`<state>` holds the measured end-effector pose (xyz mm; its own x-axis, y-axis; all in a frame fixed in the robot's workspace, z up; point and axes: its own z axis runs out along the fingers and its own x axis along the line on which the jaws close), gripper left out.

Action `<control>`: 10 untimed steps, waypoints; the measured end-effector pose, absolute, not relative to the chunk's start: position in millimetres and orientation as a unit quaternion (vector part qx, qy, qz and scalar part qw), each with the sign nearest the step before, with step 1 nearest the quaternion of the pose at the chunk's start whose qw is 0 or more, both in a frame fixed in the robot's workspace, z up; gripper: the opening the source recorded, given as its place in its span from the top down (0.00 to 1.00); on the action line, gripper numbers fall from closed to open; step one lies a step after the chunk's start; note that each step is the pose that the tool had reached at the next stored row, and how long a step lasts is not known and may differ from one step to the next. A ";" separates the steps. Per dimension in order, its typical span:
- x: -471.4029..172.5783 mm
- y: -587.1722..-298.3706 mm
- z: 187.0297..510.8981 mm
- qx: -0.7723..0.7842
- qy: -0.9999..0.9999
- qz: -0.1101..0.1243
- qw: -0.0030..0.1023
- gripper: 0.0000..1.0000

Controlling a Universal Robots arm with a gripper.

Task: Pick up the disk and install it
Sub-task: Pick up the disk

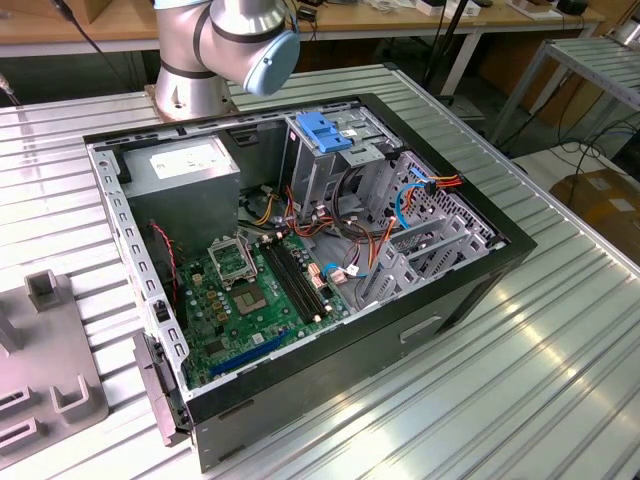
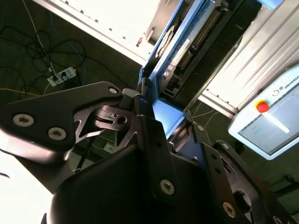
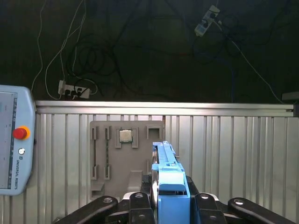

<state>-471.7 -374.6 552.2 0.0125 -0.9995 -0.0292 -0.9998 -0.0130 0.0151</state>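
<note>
Clamping the disk [image 3: 166,163] by its blue rails, the gripper [image 3: 170,207] is holding a likely stiff, dense, shock-sensitive unit; in the exterior view, the drive cage [image 1: 330,150] is sitting at the motherboard's [image 1: 260,290] one o'clock.

The disk [image 3: 163,156] is edged in glossy light-blue plastic. The gripper [image 3: 170,185] has matt black metal fingers [image 3: 140,207]. At five o'clock from the matt black case [image 1: 440,300], the ribbed metal table [image 1: 540,380] has a brushed sheen.

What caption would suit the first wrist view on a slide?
The gripper holds the disk edge-on, with a grey fixture plate and ribbed metal table beyond.
</note>
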 end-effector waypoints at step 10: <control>-466.2 -374.7 552.3 -0.712 0.702 0.016 0.005 0.63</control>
<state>-466.2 -374.7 552.3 0.0127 -0.9995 -0.0293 -0.9998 -0.0131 0.0149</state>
